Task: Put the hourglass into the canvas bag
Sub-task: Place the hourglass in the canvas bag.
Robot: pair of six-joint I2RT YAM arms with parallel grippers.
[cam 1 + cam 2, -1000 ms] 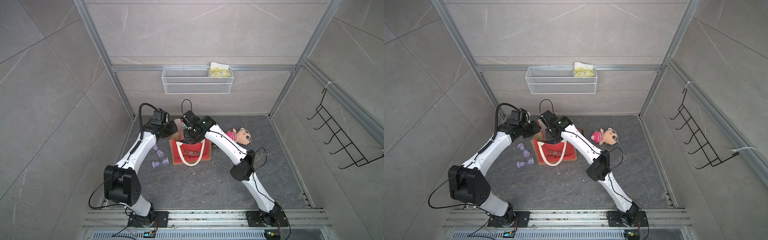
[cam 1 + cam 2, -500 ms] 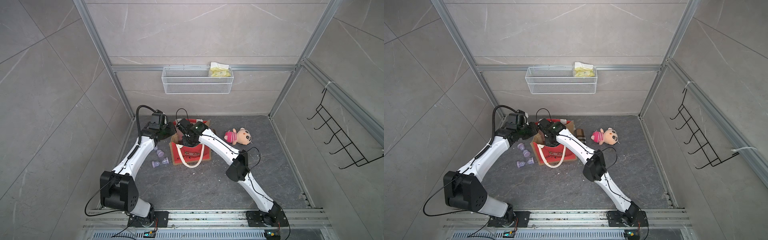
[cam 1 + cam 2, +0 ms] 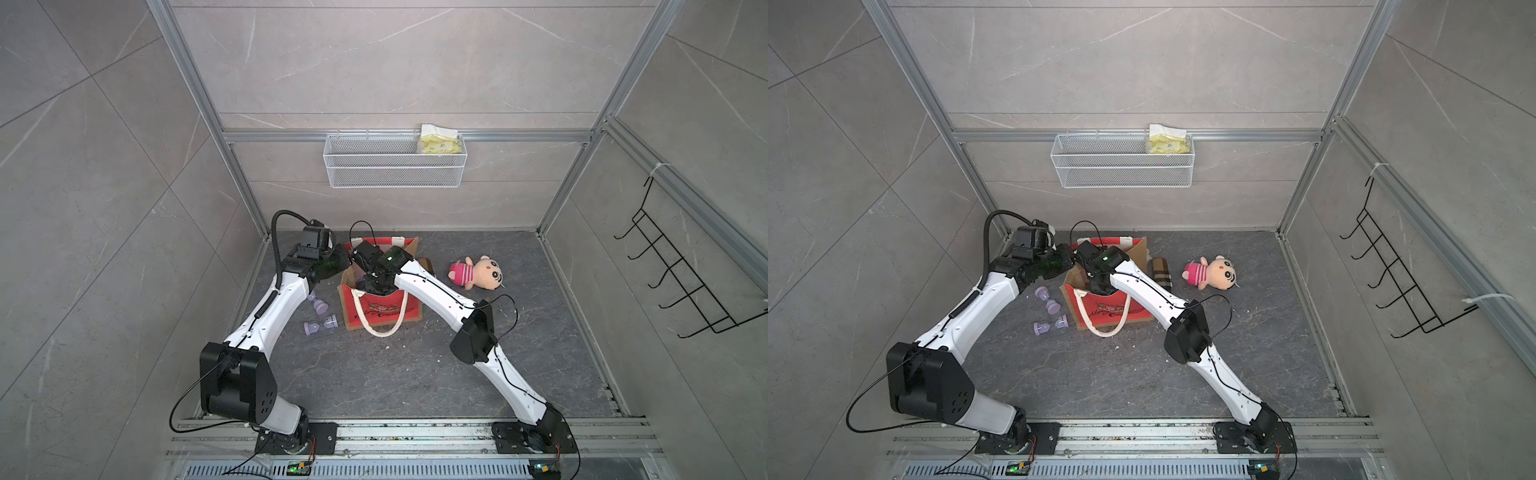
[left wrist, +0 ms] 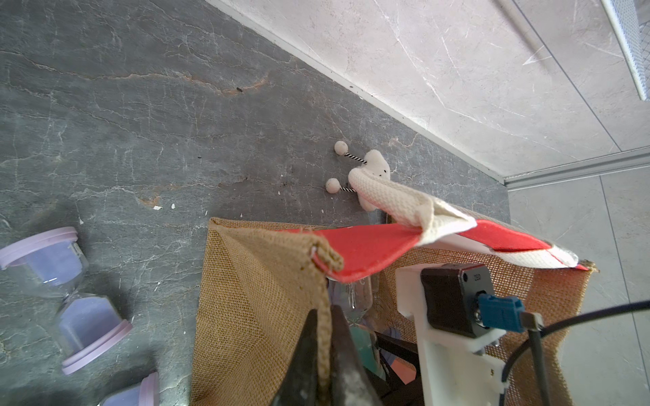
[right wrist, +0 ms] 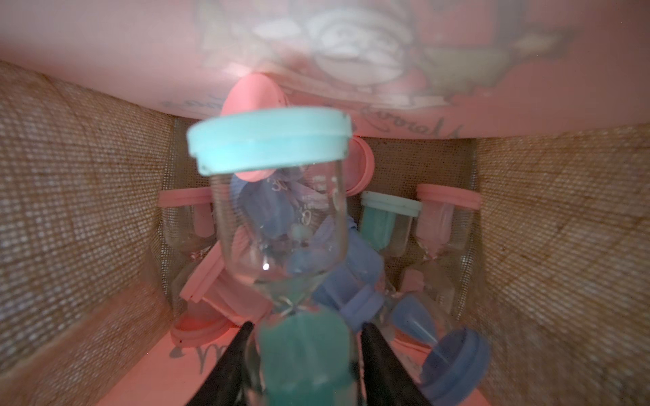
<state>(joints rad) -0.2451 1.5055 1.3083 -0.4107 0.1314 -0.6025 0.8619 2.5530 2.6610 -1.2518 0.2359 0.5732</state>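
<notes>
The canvas bag (image 3: 384, 309) (image 3: 1108, 311) stands open on the floor, red front panel and white rope handle facing me. My left gripper (image 4: 325, 316) is shut on the bag's tan burlap side edge (image 4: 260, 309), at the bag's left rim in both top views. My right gripper (image 5: 306, 327) reaches down inside the bag and is shut on a teal-capped hourglass (image 5: 278, 218). Several pink, teal and blue hourglasses (image 5: 387, 225) lie on the bag's bottom below it. In a top view the right gripper's tips (image 3: 374, 286) are hidden in the bag's mouth.
Two purple hourglasses (image 3: 319, 306) (image 3: 321, 328) lie on the floor left of the bag, under my left arm. A brown plaid cylinder (image 3: 1162, 272) and a pink plush doll (image 3: 478, 274) lie to its right. A wire basket (image 3: 395, 162) hangs on the back wall, a hook rack (image 3: 681, 282) on the right wall.
My right gripper has come down into the bag with the teal hourglass. My left gripper has shut on the bag's burlap edge.
</notes>
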